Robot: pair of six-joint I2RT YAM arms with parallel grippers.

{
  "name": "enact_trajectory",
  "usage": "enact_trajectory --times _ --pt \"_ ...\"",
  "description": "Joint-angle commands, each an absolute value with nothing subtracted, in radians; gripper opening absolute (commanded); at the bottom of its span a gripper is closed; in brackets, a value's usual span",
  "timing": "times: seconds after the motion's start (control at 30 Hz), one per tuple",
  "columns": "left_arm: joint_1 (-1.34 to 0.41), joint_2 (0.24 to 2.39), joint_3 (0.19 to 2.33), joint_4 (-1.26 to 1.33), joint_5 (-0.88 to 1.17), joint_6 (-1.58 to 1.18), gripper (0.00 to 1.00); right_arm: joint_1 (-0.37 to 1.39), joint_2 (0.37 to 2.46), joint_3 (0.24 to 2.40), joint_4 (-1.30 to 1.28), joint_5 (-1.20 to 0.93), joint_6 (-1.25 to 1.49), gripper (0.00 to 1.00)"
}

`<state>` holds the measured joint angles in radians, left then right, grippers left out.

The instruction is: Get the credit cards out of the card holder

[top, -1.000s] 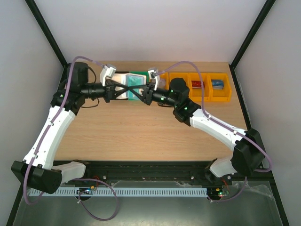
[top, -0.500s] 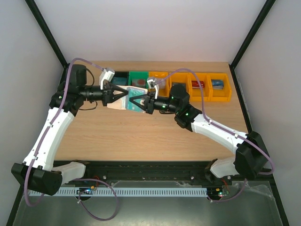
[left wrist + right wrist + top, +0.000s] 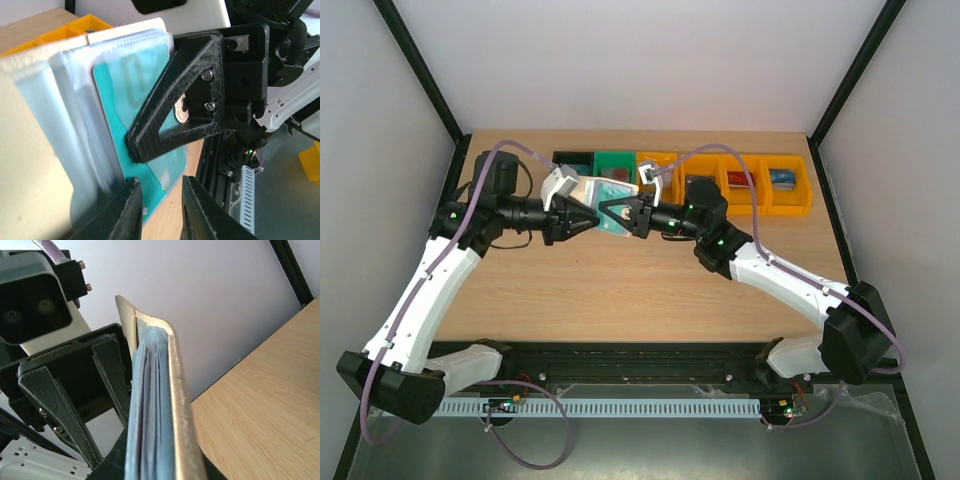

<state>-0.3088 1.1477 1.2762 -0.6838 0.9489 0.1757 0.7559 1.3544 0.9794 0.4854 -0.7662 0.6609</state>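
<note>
The card holder [image 3: 592, 193] is found between the two grippers over the rear of the table [image 3: 620, 290], just in front of a green bin [image 3: 613, 162] and an adjoining black bin [image 3: 570, 159]. It is held on edge, its white outer cover and pale see-through sleeves being seen edge-on from the right wrist. The right gripper [image 3: 604, 217] is observed closed on the card holder: one of its black fingers [image 3: 175, 105] lies flat against the outermost sleeve, and in its own wrist view the holder rises directly from between the two fingers. A teal card [image 3: 107, 115] is noted inside that outermost sleeve, its lower corner showing at the sleeve's bottom edge. The left gripper [image 3: 582, 214] is recorded with its jaws a little apart, the lower edge of the sleeves and the corner of the teal card lying at the gap; one finger is seen against the sleeve edges, but a firm grip cannot be confirmed. Further right along the back edge, orange bins [image 3: 748, 200] are noted, with a red-marked card [image 3: 738, 180] in one and a blue card [image 3: 781, 178] in the next.
</note>
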Motion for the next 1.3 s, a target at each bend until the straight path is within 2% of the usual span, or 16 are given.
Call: enact_trajectory --times 0.0,0.23,0.47,0.83,1.0,1.2,1.27 --pt "-0.309 1.141 1.249 -0.722 0.87 0.221 0.27 0.759 1.302 0.986 0.606 -0.814 0.704 0.02" --pt "-0.319 1.15 1.24 -0.695 0.883 0.206 0.41 0.775 1.293 0.977 0.695 -0.854 0.741 0.02" --pt "-0.334 1.161 1.206 -0.616 0.987 0.142 0.43 0.817 1.281 0.974 0.805 -0.833 0.765 0.02" --pt "-0.383 1.198 1.242 -0.565 1.061 0.065 0.26 0.873 1.364 0.984 0.864 -0.478 0.802 0.02" --pt "-0.384 1.197 1.265 -0.576 1.099 0.063 0.03 0.875 1.369 0.977 0.864 -0.431 0.797 0.02" --pt "-0.346 1.175 1.279 -0.607 1.138 0.075 0.02 0.872 1.34 0.974 0.799 -0.433 0.741 0.02" --pt "-0.312 1.166 1.261 -0.599 1.144 0.067 0.02 0.864 1.332 0.984 0.757 -0.472 0.715 0.05"
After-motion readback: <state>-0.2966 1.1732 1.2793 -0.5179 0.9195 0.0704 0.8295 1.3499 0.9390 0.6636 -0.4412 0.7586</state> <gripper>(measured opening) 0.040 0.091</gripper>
